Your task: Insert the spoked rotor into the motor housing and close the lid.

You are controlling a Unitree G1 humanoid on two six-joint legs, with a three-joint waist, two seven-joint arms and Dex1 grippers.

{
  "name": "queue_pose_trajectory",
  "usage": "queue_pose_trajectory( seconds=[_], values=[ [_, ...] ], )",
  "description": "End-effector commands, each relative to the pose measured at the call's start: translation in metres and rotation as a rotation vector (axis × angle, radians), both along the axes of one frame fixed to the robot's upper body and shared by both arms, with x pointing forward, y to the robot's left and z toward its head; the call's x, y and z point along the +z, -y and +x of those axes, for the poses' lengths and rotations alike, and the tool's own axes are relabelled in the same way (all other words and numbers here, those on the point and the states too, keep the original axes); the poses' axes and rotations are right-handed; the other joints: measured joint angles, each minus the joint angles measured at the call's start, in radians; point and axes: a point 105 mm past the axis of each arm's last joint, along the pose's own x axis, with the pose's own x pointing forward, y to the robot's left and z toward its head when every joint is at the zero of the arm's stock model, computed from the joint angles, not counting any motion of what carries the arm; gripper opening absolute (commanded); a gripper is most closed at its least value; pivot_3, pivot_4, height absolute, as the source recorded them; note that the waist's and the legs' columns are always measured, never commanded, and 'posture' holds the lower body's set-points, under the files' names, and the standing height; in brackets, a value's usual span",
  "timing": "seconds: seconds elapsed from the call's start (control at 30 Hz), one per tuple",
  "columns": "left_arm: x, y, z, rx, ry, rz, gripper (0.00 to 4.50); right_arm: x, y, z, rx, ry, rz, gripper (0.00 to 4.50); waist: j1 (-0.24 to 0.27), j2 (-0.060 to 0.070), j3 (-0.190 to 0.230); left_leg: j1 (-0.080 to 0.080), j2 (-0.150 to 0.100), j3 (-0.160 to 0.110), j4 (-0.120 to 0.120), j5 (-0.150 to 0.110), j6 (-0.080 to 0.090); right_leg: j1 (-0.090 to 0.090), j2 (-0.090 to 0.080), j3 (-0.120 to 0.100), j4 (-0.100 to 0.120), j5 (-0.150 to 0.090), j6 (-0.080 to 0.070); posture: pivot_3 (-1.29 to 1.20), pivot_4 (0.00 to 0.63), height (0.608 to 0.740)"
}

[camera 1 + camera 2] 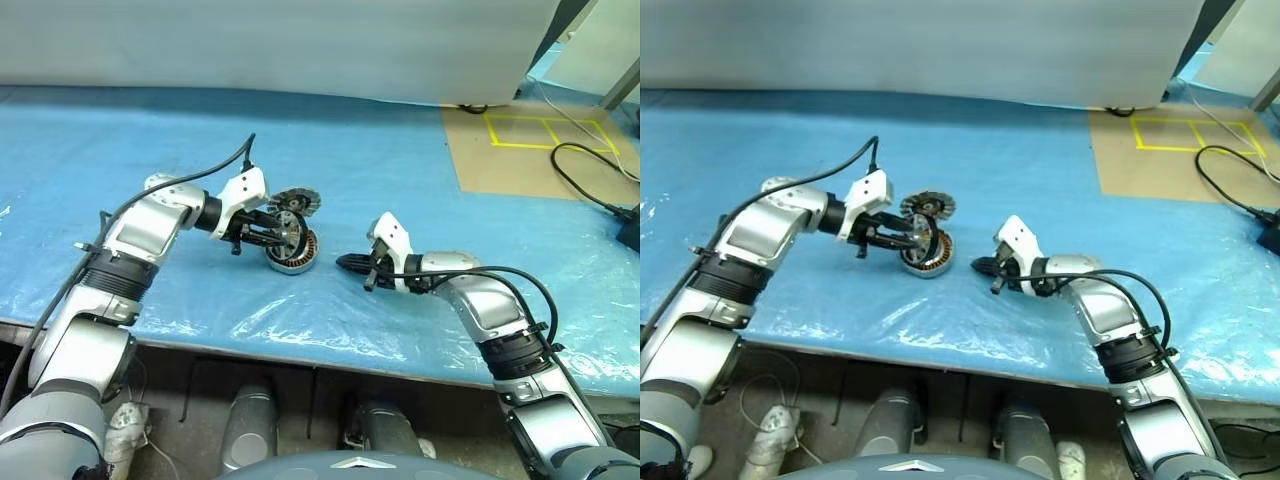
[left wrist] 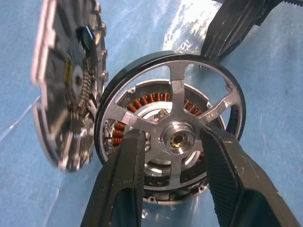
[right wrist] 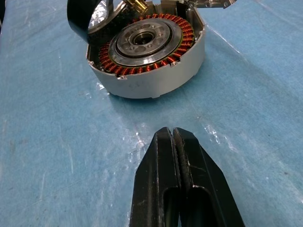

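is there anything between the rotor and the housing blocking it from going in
Nothing visible. The left gripper holds the rotor right above the open housing, windings showing through its spokes. The lid stands tilted beside them, off the opening.

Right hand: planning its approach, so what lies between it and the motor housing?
Only bare blue sheet separates the right hand from the motor housing, in the right wrist view.

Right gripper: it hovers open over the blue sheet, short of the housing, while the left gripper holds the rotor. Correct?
Not quite. The right gripper is shut, its fingers pressed together, as the right wrist view shows. It does hover short of the housing, and the left gripper holds the rotor.
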Motion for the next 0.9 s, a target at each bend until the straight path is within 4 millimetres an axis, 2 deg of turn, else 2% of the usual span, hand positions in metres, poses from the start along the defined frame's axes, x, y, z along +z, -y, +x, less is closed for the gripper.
queue_pose_trajectory(
  seconds=[0.03,0.43,0.9],
  values=[
    [0.007,0.003,-0.001,-0.040,0.031,0.030,1.43,0.013,-0.003,-0.002,0.008,0.036,0.010,0.00,-0.001,0.000,0.000,0.000,0.000,0.000,0.000,0.000,0.000,0.000,0.000,0.000,0.000,0.000,0.000,0.00,0.150,0.740],
    [0.002,-0.007,-0.006,-0.067,-0.005,0.100,1.43,0.016,-0.006,-0.002,-0.006,0.032,-0.001,0.00,-0.002,0.000,0.000,0.000,0.000,0.000,0.000,0.000,0.000,0.000,0.000,0.000,0.000,0.000,0.000,0.00,0.150,0.740],
    [-0.005,-0.011,0.005,-0.035,0.030,0.161,1.43,0.013,-0.006,-0.005,-0.011,0.031,-0.003,0.00,-0.002,0.000,0.000,0.001,0.000,0.000,-0.001,0.000,0.000,0.001,0.000,0.000,0.000,0.000,0.000,0.00,0.150,0.740]
  ],
)
